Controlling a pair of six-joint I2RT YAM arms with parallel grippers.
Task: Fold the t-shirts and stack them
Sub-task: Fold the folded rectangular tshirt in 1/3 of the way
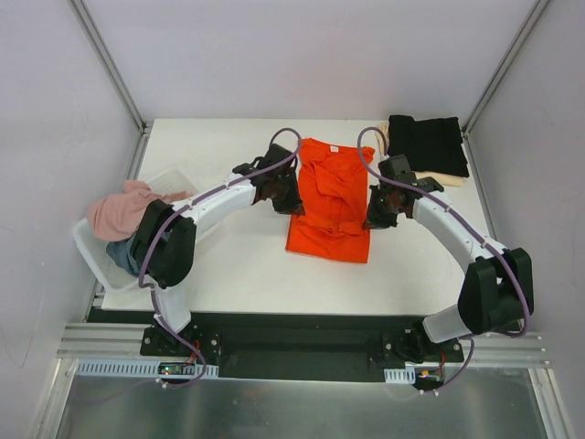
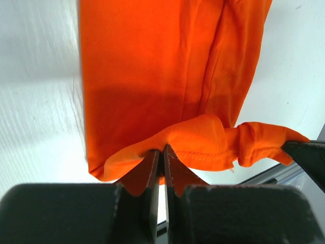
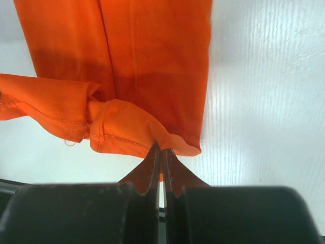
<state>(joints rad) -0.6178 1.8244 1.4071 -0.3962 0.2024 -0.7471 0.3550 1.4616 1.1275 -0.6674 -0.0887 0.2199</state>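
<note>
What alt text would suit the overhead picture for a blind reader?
The left gripper and right gripper each pinch one side of an orange-red t-shirt mid-table. A folded black t-shirt sits back right; a white tub at left holds clothes.

An orange-red t-shirt (image 1: 329, 201) lies folded into a long strip at the middle of the white counter (image 1: 238, 265). The left tool (image 1: 291, 197) meets its 9 o'clock edge, the right tool (image 1: 375, 212) its 3 o'clock edge. Toward 1 o'clock a folded black t-shirt (image 1: 427, 144) rests on a cream-beige t-shirt (image 1: 448, 180). At 9 o'clock a white tub (image 1: 91, 251) holds a dusty pink t-shirt (image 1: 123, 208) heaped over a grey-blue t-shirt (image 1: 123, 256).
</note>
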